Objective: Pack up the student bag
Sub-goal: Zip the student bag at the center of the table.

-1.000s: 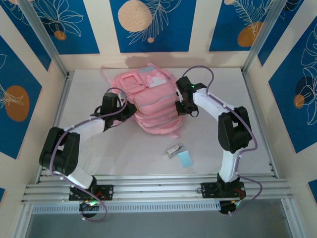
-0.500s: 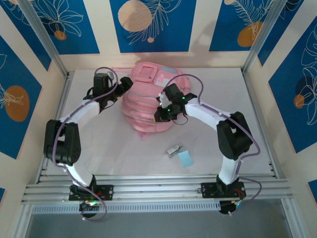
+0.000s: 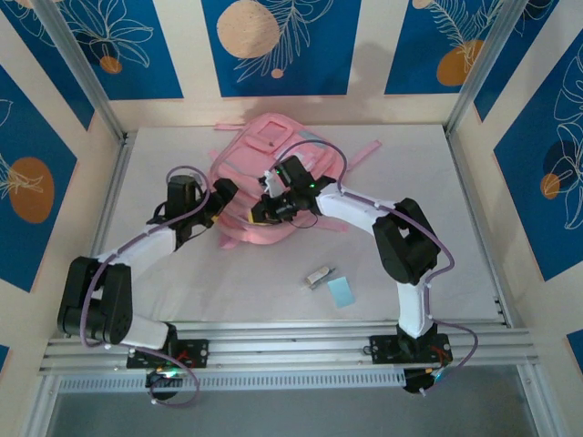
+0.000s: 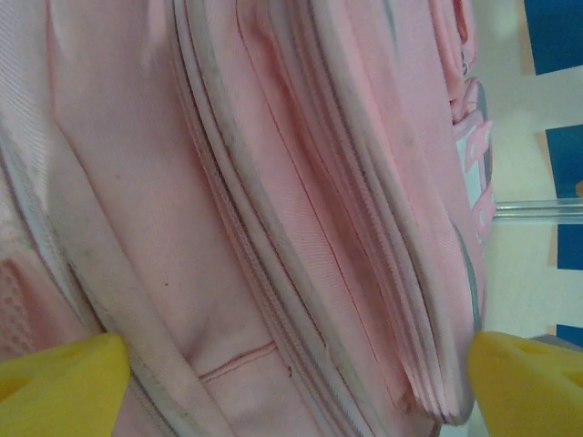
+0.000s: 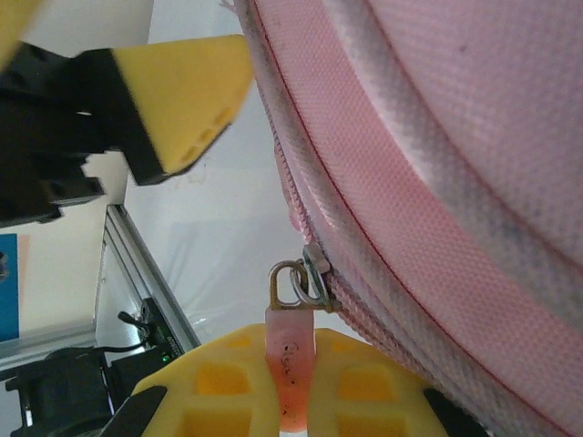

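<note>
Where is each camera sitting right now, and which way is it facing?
Top external: above and behind the arm bases, looking down; both arms show, left end effector and right end effector at the large soft pink fabric backpack.
Left wrist: on the left arm, facing the backpack's zippered side up close; its yellow fingertips flank it.
Right wrist: on the right arm, facing a backpack seam; the pink zipper pull is gripped between its yellow fingers.
Shared: all three see the backpack.

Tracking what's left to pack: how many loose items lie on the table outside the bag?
2: a small whitish item and a pale blue square beside it, both on the table, in front of the student bag. Others may hide under it.
</note>
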### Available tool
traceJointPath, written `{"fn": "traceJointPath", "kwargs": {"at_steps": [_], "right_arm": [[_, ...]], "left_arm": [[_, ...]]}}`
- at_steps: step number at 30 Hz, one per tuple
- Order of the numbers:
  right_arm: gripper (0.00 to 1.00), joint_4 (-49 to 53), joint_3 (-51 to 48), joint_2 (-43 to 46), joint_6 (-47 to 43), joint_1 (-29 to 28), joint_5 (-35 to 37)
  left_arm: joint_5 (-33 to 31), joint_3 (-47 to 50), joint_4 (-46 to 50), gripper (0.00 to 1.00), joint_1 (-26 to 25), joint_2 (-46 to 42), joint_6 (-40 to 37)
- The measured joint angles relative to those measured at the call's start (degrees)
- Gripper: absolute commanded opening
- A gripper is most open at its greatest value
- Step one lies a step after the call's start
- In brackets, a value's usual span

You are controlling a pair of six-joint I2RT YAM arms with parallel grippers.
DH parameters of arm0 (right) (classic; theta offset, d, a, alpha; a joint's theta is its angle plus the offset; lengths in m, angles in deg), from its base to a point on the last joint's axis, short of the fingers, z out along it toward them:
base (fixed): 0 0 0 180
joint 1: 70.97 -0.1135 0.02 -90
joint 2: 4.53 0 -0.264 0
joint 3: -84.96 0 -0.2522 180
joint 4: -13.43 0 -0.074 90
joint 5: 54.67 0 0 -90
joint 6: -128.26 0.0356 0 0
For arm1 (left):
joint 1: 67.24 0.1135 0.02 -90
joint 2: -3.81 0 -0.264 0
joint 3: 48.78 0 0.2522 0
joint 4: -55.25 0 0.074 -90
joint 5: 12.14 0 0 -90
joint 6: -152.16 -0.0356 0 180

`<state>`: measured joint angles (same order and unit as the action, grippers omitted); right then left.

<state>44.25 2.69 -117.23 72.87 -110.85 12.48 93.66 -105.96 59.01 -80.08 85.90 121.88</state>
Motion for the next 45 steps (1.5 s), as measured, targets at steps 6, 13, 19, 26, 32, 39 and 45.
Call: {"fn": "traceJointPath", "kwargs": {"at_steps": [6, 13, 19, 26, 32, 39, 45], "right_arm": [[0.00, -0.26, -2.49, 0.76, -2.14, -1.64, 0.26], [0.00, 8.85, -2.84, 1.16, -11.93, -1.79, 6.99], [0.00, 23.08, 0.70, 1.16, -23.04, -0.11, 17.16], [0.00, 30.75, 2.34, 1.16, -27.41, 8.17, 29.09], [0.00, 34.69, 10.54, -1.14, -25.35, 14.36, 31.08], [0.00, 34.03, 11.74, -2.58, -22.51, 15.98, 28.98], [0.00, 32.11, 10.21, -2.69, -21.51, 17.73, 26.58]], "left_arm": [[0.20, -0.13, -4.87, 0.54, -0.72, 5.51, 2.71], [0.94, -0.44, -6.05, 0.00, -1.25, 8.70, 2.95], [0.85, -1.01, -4.13, 0.00, -1.88, 8.07, 1.16], [1.77, -1.77, -2.12, 0.00, -2.64, 6.60, -1.38], [2.60, -3.67, -2.03, 0.00, -3.32, 5.55, -1.92], [2.60, -4.07, -1.29, 0.00, -3.48, 4.79, -3.78], [3.08, -4.07, -0.70, 0.00, -3.48, 4.66, -4.83]]}}
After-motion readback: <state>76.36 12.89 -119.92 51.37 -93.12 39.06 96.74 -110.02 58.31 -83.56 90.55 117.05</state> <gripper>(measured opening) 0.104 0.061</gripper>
